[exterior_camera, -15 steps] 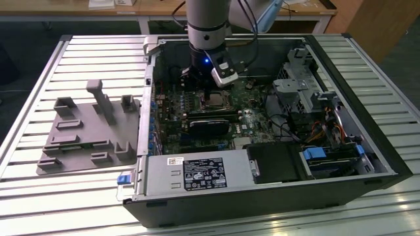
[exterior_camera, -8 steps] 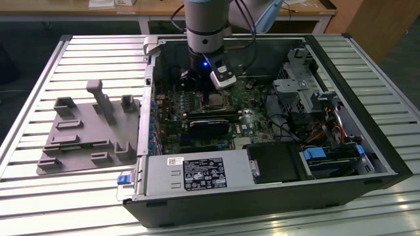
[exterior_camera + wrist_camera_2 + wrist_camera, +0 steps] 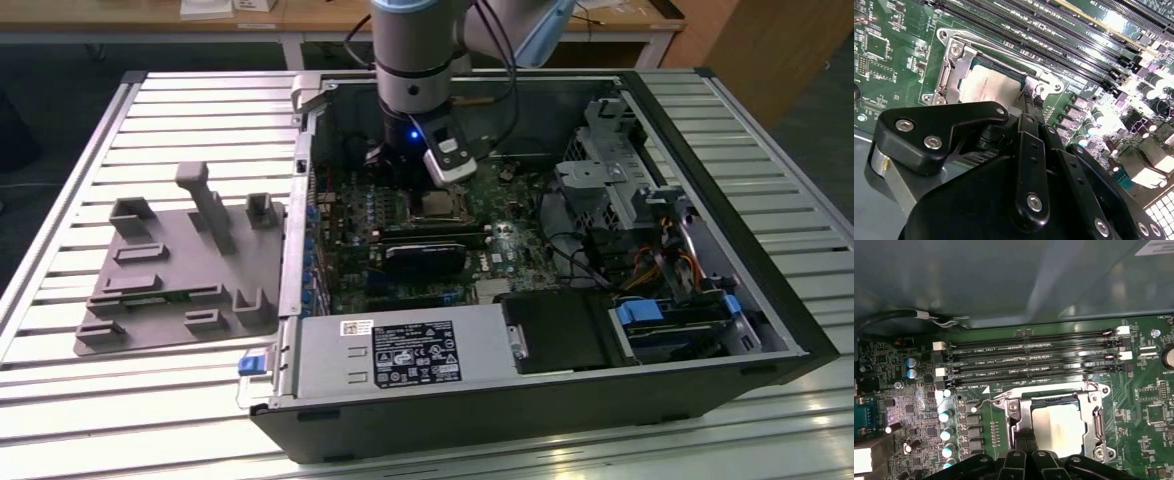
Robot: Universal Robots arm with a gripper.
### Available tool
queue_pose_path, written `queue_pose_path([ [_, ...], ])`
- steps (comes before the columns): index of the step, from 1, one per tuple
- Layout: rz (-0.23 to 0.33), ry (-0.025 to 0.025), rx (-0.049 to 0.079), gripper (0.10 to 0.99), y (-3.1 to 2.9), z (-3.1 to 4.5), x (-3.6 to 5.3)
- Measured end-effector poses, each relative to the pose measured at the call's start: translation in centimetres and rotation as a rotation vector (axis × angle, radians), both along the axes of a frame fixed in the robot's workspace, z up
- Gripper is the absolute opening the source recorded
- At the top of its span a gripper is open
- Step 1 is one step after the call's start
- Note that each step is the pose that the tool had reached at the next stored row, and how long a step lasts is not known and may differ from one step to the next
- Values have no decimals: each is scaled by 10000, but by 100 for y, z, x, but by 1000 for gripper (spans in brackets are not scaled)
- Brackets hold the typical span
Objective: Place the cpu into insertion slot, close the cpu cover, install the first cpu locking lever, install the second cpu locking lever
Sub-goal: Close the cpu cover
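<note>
1. Exterior view: the grey robot arm [image 3: 416,60] reaches down into the open black computer case [image 3: 747,330] on the slatted bench [image 3: 80,130]. The small square, silvery-rimmed insertion slot [image 3: 435,205] lies right below the arm's tip.
2. Second wrist view: the black gripper [image 3: 1030,102] is clenched, with nothing visible between its fingertips. They sit at the edge of the thin silvery cpu cover [image 3: 951,75]. The cover is lowered over the pale silvery-beige square cpu [image 3: 989,85], seated just beyond them.
3. First wrist view: a thin wire locking lever [image 3: 1044,389] runs along the cover's side farthest from the gripper. A slip off that springy wire would likely scrape the green board [image 3: 1134,365] or leave the cover unlatched.
</note>
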State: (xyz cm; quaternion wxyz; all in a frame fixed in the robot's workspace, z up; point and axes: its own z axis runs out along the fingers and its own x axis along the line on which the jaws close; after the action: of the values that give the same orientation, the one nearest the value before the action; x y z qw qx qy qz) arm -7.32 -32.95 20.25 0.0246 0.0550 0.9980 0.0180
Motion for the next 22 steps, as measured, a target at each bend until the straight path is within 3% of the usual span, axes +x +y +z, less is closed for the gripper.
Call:
queue_pose_path([
  [13, 7, 0, 0, 102, 0, -43, -6],
  [22, 7, 0, -1, 102, 0, 55, -6],
])
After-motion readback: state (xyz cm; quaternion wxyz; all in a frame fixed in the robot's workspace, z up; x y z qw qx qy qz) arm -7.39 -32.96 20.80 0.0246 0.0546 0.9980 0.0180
